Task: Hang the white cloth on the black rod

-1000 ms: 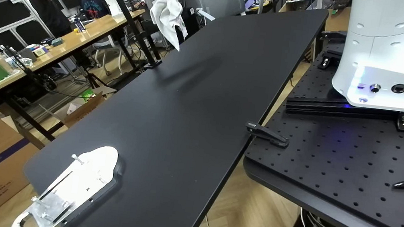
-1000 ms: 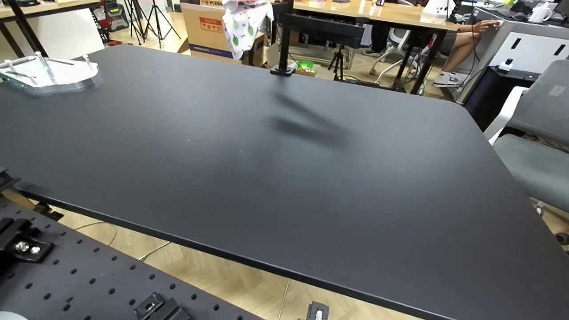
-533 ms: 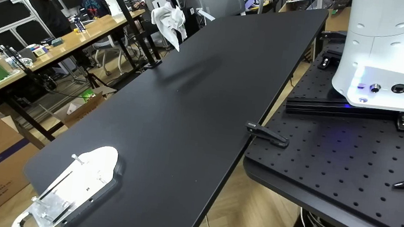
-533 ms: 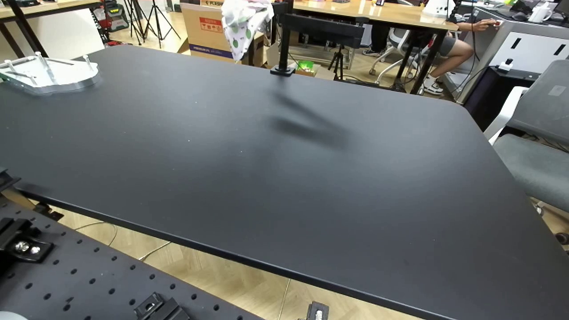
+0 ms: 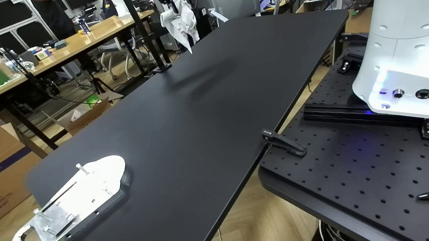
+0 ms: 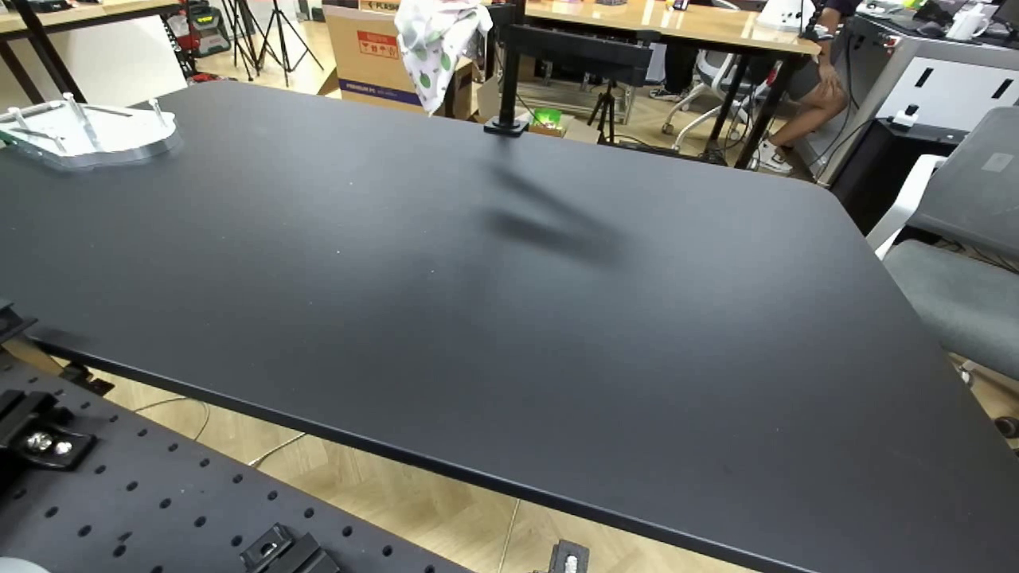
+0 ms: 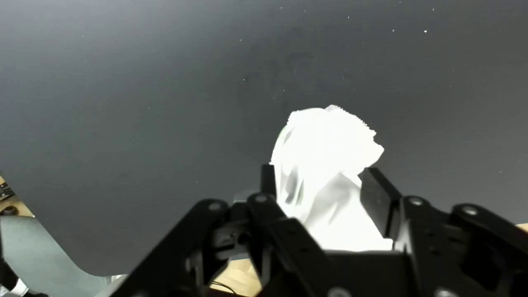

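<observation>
The white cloth (image 5: pixel 180 23), printed with green leaf shapes in an exterior view (image 6: pixel 434 52), hangs bunched above the table's far edge. My gripper (image 5: pixel 183 7) is at the cloth's top, its fingers spread apart on either side. In the wrist view the cloth (image 7: pixel 326 140) lies between the parted fingers of the gripper (image 7: pixel 317 177), close along the left one. A black rod (image 6: pixel 577 54) is fixed to an upright post (image 6: pixel 509 87). A black part left of this post runs up to the cloth's edge; how the cloth rests on it is hidden.
A white plate with pegs (image 5: pixel 98 180) sits at one end of the black table (image 5: pixel 208 107). A black clamp (image 5: pixel 284 142) is at the table edge beside the perforated base (image 5: pixel 355 161). A grey chair (image 6: pixel 963 199) stands off the table's other end.
My gripper has come down a little and its fingers have parted from around the cloth. The cloth's top has bunched lower, and its bottom tip hangs slightly lower.
</observation>
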You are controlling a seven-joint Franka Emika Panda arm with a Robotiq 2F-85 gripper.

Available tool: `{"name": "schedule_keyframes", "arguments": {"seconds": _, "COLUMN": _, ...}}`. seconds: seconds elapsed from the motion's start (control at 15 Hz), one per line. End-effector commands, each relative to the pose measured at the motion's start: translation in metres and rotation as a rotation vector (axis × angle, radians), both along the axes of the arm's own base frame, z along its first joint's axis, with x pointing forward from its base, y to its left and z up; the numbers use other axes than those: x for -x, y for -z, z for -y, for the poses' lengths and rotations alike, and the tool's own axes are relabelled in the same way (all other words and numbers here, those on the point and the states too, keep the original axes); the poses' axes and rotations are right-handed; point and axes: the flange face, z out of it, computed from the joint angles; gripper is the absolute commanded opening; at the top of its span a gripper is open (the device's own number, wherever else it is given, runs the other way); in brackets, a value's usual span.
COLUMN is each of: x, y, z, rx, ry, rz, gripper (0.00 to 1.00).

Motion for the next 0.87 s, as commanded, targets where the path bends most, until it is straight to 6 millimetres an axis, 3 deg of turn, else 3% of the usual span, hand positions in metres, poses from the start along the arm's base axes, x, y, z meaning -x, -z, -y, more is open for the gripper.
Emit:
{"name": "schedule_keyframes", "arguments": {"seconds": 0.0, "x": 0.009, "y": -0.025, "z": -0.019, "rx": 0.000, "ry": -0.025, "rz": 0.029, "gripper": 0.89}}
{"name": "schedule_keyframes", "arguments": {"seconds": 0.13, "x": 0.019, "y": -0.029, "z": -0.033, "rx": -0.014, "ry": -0.048, "rz": 0.031, "gripper": 0.99}}
{"name": "schedule_keyframes", "arguments": {"seconds": 0.27, "x": 0.033, "y": -0.029, "z": -0.048, "rx": -0.033, "ry": -0.067, "rz": 0.023, "gripper": 1.00}}
{"name": "schedule_keyframes", "arguments": {"seconds": 0.67, "x": 0.076, "y": 0.012, "z": -0.095, "rx": -0.110, "ry": -0.144, "rz": -0.084, "gripper": 1.00}}
{"name": "schedule_keyframes", "arguments": {"seconds": 0.73, "x": 0.061, "y": 0.005, "z": -0.090, "rx": -0.097, "ry": -0.126, "rz": -0.065, "gripper": 1.00}}
{"name": "schedule_keyframes", "arguments": {"seconds": 0.8, "x": 0.065, "y": 0.010, "z": -0.095, "rx": -0.096, "ry": -0.134, "rz": -0.077, "gripper": 1.00}}
